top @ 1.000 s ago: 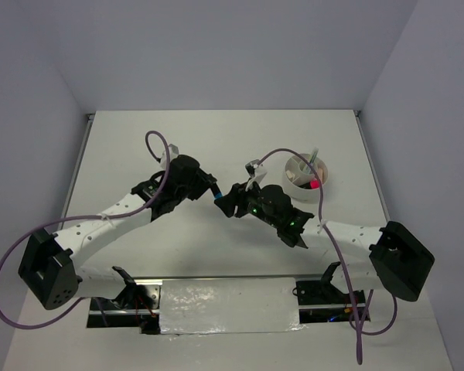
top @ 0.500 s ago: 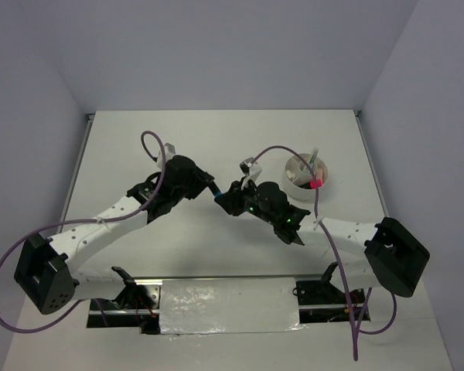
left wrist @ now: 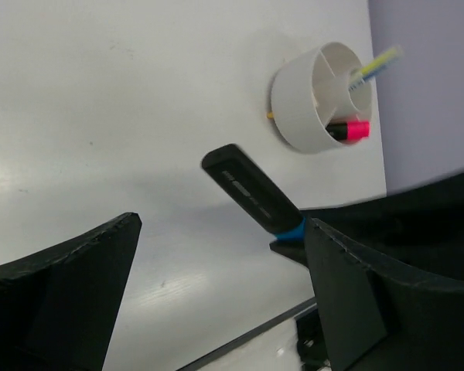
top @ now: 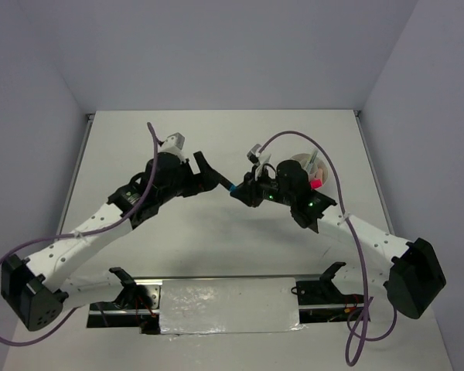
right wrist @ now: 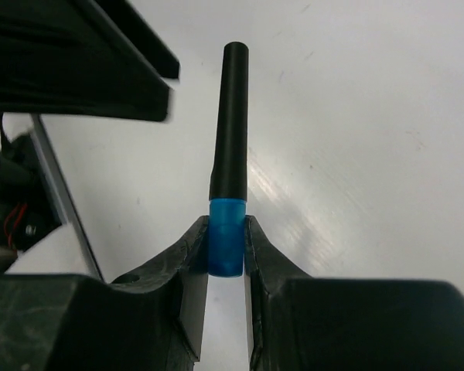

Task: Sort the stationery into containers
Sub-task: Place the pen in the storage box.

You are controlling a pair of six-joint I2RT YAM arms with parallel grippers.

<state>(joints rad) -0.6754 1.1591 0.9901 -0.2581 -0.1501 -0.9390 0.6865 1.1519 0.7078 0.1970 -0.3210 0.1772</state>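
- The right gripper (right wrist: 226, 232) has its fingers closed on the blue end of a blue-ended black plastic marker (right wrist: 230, 131); the black barrel sticks straight out past the fingertips.
- In the top view this marker (top: 226, 185) sits to the left of the round white plastic tub (top: 298, 164), apart from it, with the right gripper (top: 238, 191) between the two.
- The left gripper (top: 205, 171) is further left of the tub, beyond the marker's black tip.
- Its fingers (left wrist: 77, 270) stand wide apart and hold nothing; the marker (left wrist: 251, 192) shows between them, untouched.
- Inside the tub (left wrist: 290, 100) a pink-ended black highlighter (left wrist: 349, 130) and a thin pale yellow pen (left wrist: 375, 63) lean out over the rim on the side away from the marker.
- The tub rests on the white table (left wrist: 100, 93).
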